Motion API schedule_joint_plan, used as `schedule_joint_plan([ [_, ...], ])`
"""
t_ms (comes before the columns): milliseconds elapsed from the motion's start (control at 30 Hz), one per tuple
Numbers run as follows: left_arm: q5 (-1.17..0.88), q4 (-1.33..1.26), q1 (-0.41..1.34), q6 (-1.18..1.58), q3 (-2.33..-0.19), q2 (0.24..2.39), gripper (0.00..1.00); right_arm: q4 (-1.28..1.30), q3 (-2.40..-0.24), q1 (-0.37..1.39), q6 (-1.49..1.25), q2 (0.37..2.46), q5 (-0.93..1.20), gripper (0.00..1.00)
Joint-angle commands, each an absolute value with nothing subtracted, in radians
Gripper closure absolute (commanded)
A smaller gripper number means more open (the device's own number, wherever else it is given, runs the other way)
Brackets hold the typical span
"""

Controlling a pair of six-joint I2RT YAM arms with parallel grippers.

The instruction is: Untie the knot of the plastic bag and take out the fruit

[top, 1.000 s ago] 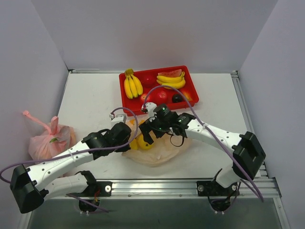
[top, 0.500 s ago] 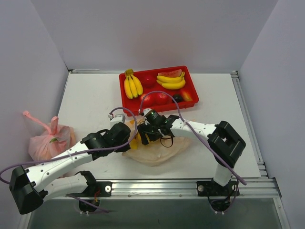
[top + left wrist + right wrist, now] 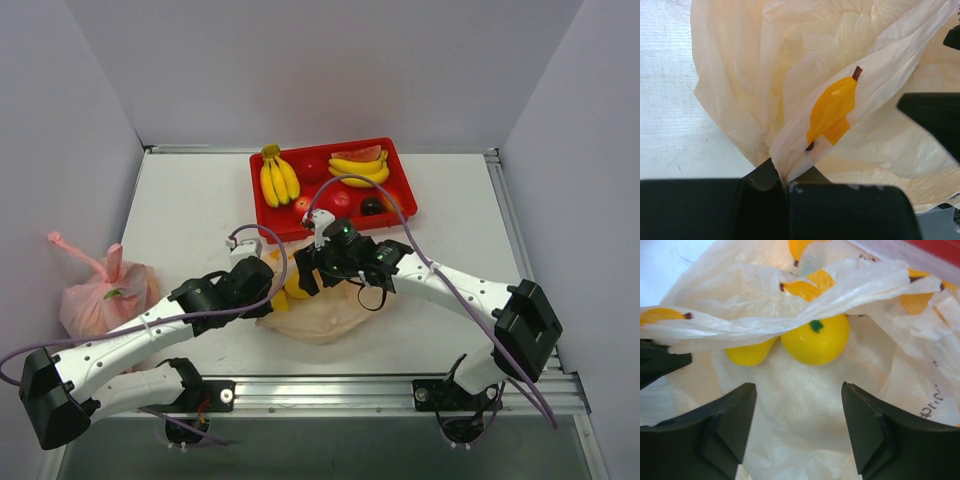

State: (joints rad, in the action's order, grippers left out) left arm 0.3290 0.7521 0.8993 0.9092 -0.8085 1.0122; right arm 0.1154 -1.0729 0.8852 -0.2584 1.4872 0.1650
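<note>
The peach-orange plastic bag (image 3: 325, 308) stands open between the arms, its mouth facing up. My left gripper (image 3: 263, 279) is shut on a bunched strip of the bag's film (image 3: 790, 160) at the left rim of the mouth. My right gripper (image 3: 308, 274) is open and empty over the mouth (image 3: 797, 390). Two yellow round fruit (image 3: 815, 340) (image 3: 747, 352) lie inside, just beyond its fingertips, under a stretched band of film (image 3: 790, 315). No knot shows on the peach-orange bag in any view.
The red tray (image 3: 256, 200) behind the bag holds a banana bunch (image 3: 278, 180), a watermelon slice with bananas (image 3: 360, 163), red apples (image 3: 340, 198) and a dark plum (image 3: 371, 206). A pink knotted bag (image 3: 100, 290) lies at the table's left edge.
The right arm's elbow swung left and then back to the right; its gripper stayed at the bag's mouth, shifting slightly. The left gripper kept its hold on the film.
</note>
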Motion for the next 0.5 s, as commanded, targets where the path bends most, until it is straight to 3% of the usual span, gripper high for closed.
schedule_joint_plan([
  [0,0.35,0.741,0.891,0.914,-0.822,0.983,0.96,0.108,-1.078,0.893,-0.262,1.549,0.16,0.21],
  [67,0.35,0.741,0.891,0.916,-0.825,0.98,0.96,0.046,-1.081,0.893,-0.29,1.589,0.134,0.08],
  [167,0.348,0.741,0.893,0.917,-0.827,0.977,0.96,-0.039,-1.097,0.894,-0.314,1.647,0.112,0.01],
  [400,0.339,0.741,0.891,0.92,-0.831,0.989,0.96,-0.159,-1.123,0.894,-0.325,1.775,0.075,0.03],
  [467,0.342,0.741,0.89,0.92,-0.831,0.988,0.96,-0.188,-1.118,0.894,-0.321,1.798,0.064,0.11],
])
